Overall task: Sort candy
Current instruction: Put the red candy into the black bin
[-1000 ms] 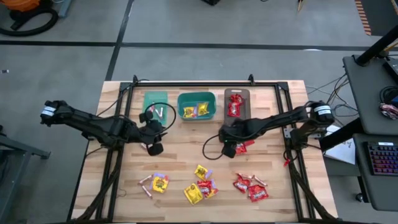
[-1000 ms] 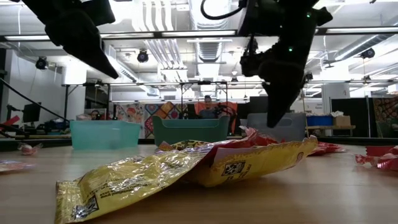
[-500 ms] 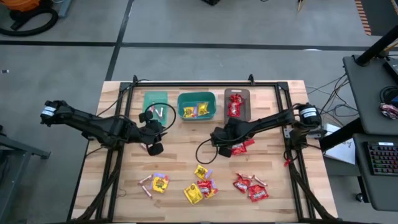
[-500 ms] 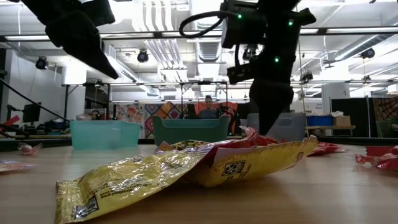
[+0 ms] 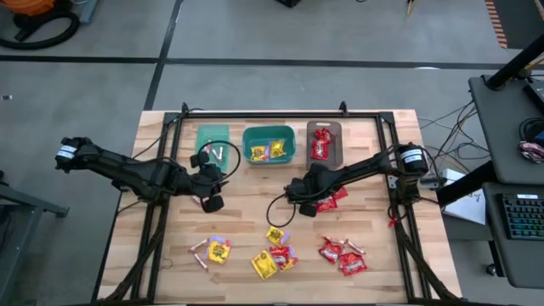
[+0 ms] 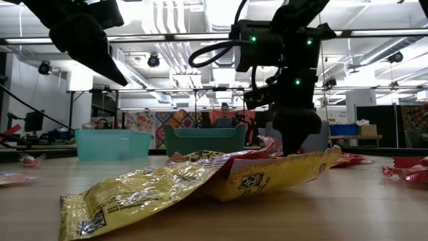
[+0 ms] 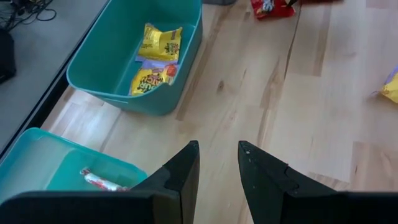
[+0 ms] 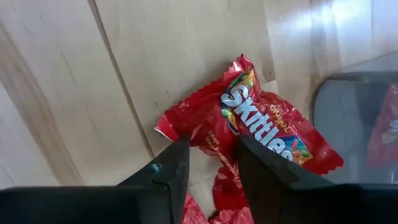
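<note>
Two red packets (image 5: pixel 330 200) lie flat on the table's middle right. My right gripper (image 8: pixel 212 163) points steeply down over them, open, a finger on each side of one packet's crinkled end (image 8: pixel 208 146). In the low view it (image 6: pixel 294 146) stands low above the table. My left gripper (image 7: pixel 217 158) hangs open and empty above the table before the bins, also seen from above (image 5: pixel 210 201). More candy lies near the front edge: yellow packets (image 5: pixel 219 250), red packets (image 5: pixel 342 255) and thin sticks (image 5: pixel 200 247). My right gripper has its fingers (image 8: pixel 171 165) down beside the red packet's end; I cannot tell whether they touch it. The packet lies flat on the table.
Three bins stand in a row at the far edge: a light teal one (image 5: pixel 213 140) with a stick, a teal one (image 5: pixel 269 144) with yellow packets, a grey-brown one (image 5: pixel 324 142) with red packets. Bare wood lies between the bins and the front candy.
My right gripper has sunk toward the table and gone toward its left edge, tipping more steeply down onto the red packets. The packets have stayed where they were.
</note>
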Tool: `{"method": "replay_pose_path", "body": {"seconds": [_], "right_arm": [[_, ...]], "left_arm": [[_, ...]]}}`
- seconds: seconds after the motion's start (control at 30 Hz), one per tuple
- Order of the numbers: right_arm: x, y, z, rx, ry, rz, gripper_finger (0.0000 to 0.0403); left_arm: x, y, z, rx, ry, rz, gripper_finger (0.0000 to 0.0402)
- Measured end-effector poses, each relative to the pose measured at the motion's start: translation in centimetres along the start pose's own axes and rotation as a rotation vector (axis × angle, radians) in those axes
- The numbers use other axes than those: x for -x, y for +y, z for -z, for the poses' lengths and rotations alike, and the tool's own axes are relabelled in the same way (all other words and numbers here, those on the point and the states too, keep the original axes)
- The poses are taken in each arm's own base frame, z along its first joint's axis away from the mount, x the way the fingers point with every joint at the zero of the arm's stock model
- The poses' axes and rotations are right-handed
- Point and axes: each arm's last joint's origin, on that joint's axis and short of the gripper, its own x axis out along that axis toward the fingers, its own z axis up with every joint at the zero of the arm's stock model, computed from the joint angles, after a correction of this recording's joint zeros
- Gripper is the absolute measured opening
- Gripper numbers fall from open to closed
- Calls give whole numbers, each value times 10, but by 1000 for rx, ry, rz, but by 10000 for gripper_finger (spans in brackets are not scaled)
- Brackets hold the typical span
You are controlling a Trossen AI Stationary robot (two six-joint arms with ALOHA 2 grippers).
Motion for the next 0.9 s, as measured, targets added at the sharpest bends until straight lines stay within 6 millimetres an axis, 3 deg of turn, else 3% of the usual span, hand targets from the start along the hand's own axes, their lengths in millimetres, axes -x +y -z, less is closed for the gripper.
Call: {"method": "replay_pose_path", "body": {"seconds": [0.3,0.6,0.9], "right_arm": [[2,1,-1,42,-25,-14,16],[24,-1,-4,48,-88,-122,8],[64,-11,-9,54,-287,-231,8]], "left_arm": [[0,-1,-3,10,-25,8,95],[-1,-2,-4,8,-46,22,95],[-2,-4,-5,-3,-65,54,95]]}}
